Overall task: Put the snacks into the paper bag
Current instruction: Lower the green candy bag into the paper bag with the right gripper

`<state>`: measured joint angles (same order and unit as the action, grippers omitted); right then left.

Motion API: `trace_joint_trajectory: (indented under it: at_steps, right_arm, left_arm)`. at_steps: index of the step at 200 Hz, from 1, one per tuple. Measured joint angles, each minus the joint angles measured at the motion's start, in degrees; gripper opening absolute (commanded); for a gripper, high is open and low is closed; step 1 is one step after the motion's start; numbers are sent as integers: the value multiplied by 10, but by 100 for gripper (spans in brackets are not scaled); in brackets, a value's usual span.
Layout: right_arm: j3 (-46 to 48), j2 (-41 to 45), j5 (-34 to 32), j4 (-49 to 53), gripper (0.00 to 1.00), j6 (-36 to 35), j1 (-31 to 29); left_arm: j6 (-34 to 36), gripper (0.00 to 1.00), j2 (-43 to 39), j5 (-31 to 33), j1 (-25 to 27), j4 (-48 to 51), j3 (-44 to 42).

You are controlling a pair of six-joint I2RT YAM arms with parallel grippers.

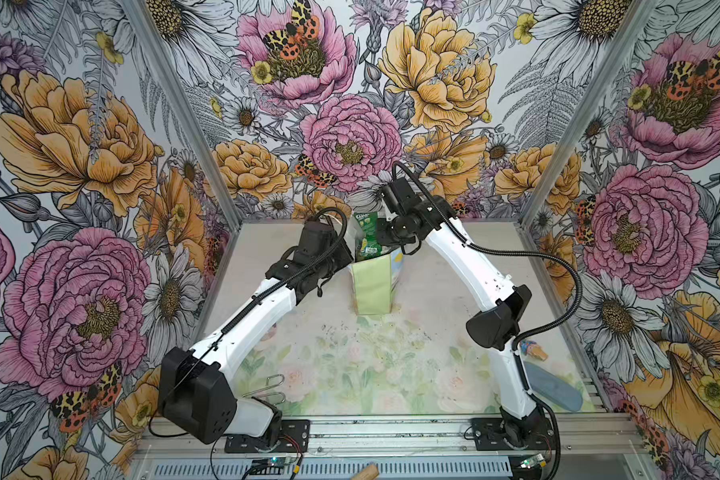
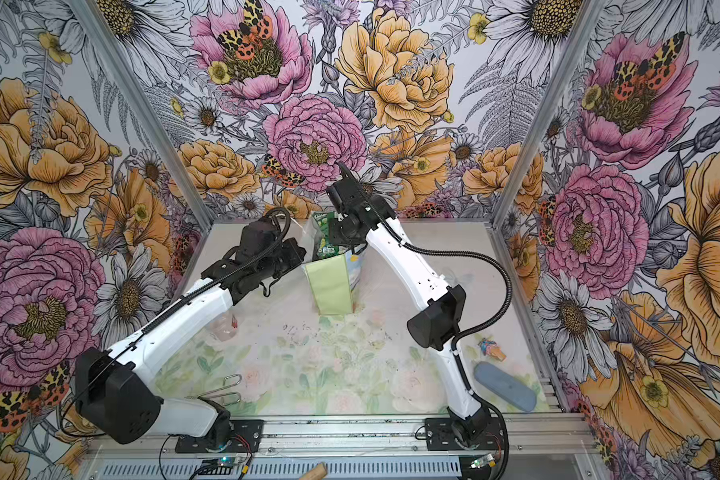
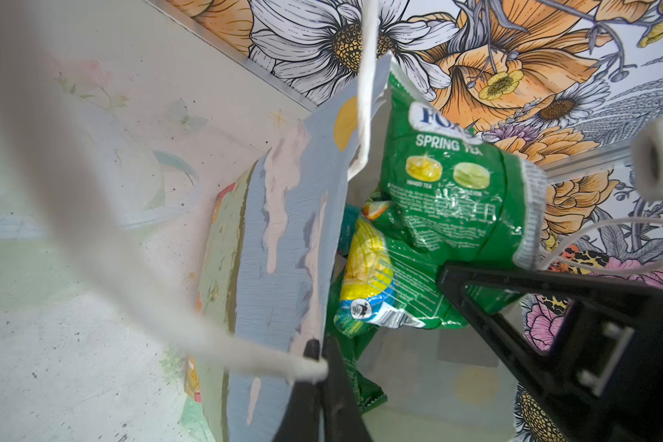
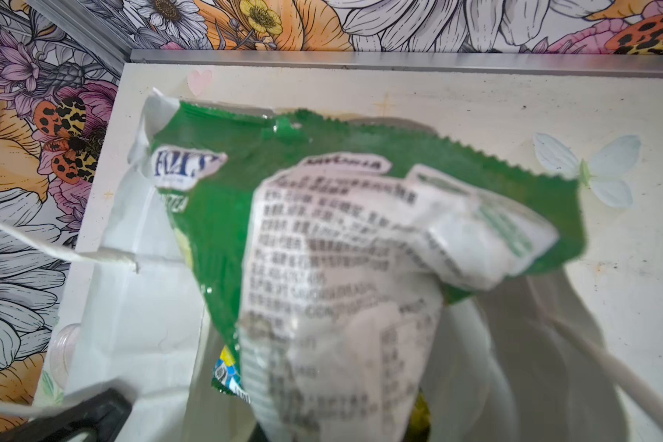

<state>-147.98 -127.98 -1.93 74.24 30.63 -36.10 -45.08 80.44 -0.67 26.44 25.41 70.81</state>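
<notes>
Table [image 1: 433,374]: paper bag [image 1: 371,286] upright toward back centre. Green FOX'S packet [image 3: 456,191] sticks half out of bag mouth, above other packets [image 3: 372,283] inside. Right gripper [image 3: 452,281] clamped on green FOX'S packet. Left gripper [image 3: 322,367] pinched together on bag rim. Tiny wrapped candy [image 1: 533,349] on table near right arm

The top views are evenly and brightly lit, with only soft shadows cast. The green packet [image 4: 223,229] is blurred in the right wrist view and flecked with glare in the left, where a cord [image 3: 89,237] is thrown out of focus.
</notes>
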Motion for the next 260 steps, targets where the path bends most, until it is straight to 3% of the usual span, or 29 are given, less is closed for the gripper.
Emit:
trace_joint_trajectory:
  at_steps: [31,51,82,146,177,260]
  right_arm:
    - [-3,-10,0,1,2,4,0]
    - [-4,-11,0,1,19,4,0]
    - [-6,-11,-4,2,34,6,0]
    - [-35,-11,-11,1,48,15,5]
    - [-37,-9,-11,1,49,14,5]
    - [-38,7,-10,-26,39,8,10]
  left_arm:
    - [0,0,0,0,0,0,0]
    - [0,0,0,0,0,0,0]
    - [0,0,0,0,0,0,0]
    - [0,0,0,0,0,0,0]
    - [0,0,0,0,0,0,0]
    - [0,0,0,0,0,0,0]
